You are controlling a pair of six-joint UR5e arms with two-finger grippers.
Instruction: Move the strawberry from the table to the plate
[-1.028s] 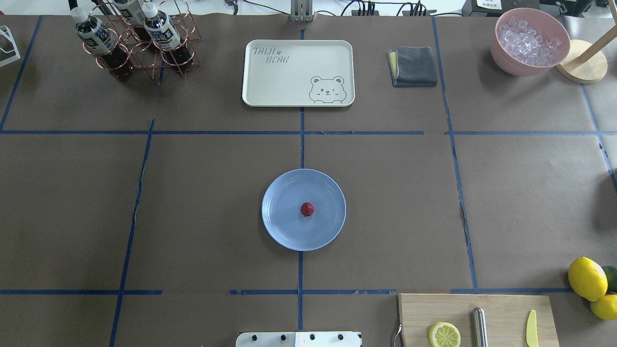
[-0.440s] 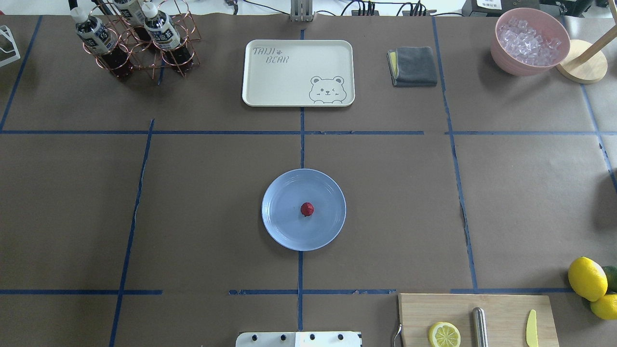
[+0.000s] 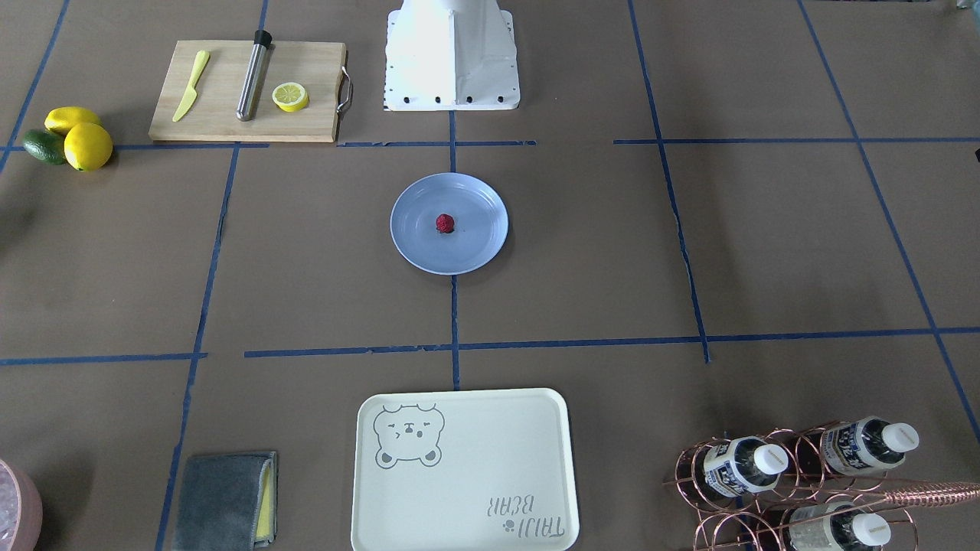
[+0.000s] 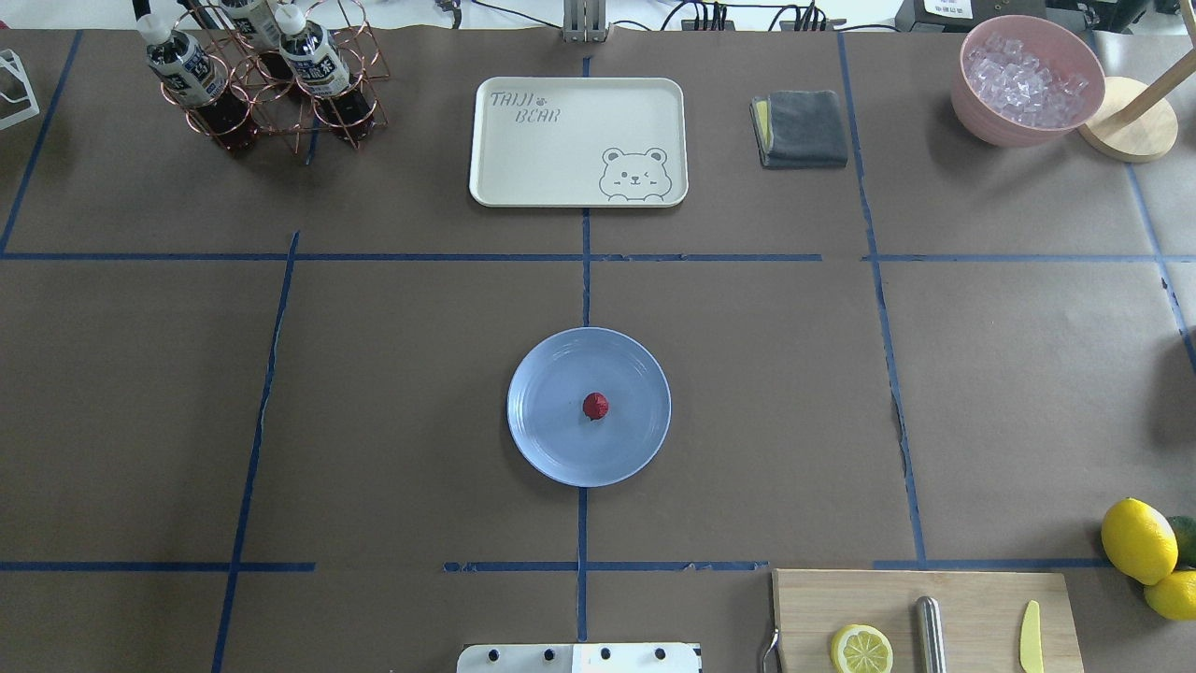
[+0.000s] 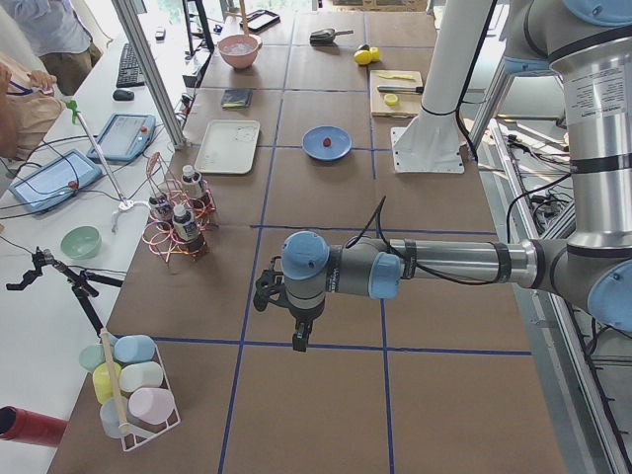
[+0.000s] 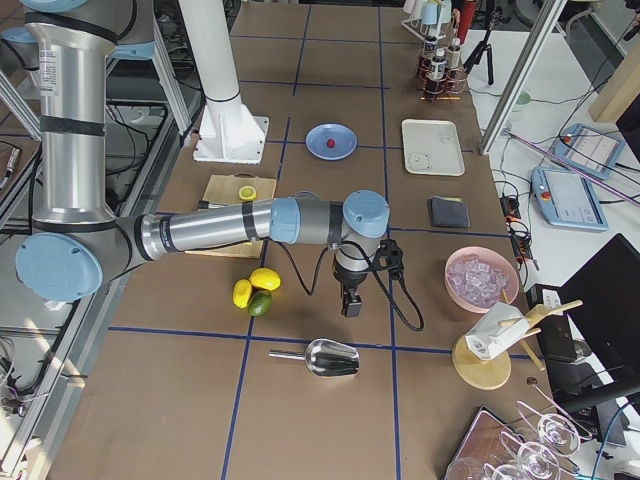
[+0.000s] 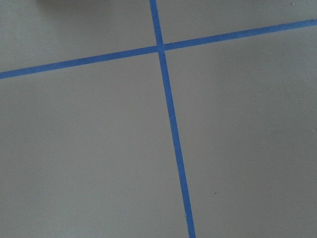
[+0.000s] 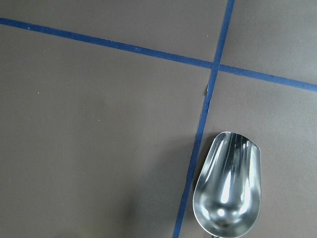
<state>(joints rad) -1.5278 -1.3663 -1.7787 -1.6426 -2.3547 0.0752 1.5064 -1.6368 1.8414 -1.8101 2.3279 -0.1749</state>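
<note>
The small dark-red strawberry lies near the middle of the round pale blue plate, at the centre of the brown paper-covered table. The front-facing view shows the same strawberry on the plate. Neither gripper appears in the overhead or front-facing views. My left gripper hangs over bare table far from the plate, seen only from the left side. My right gripper hangs near a metal scoop, seen only from the right side. I cannot tell whether either is open or shut.
A cream bear tray and a folded grey cloth lie beyond the plate. A bottle rack stands far left, a pink ice bowl far right. Cutting board, lemons and a metal scoop are near right.
</note>
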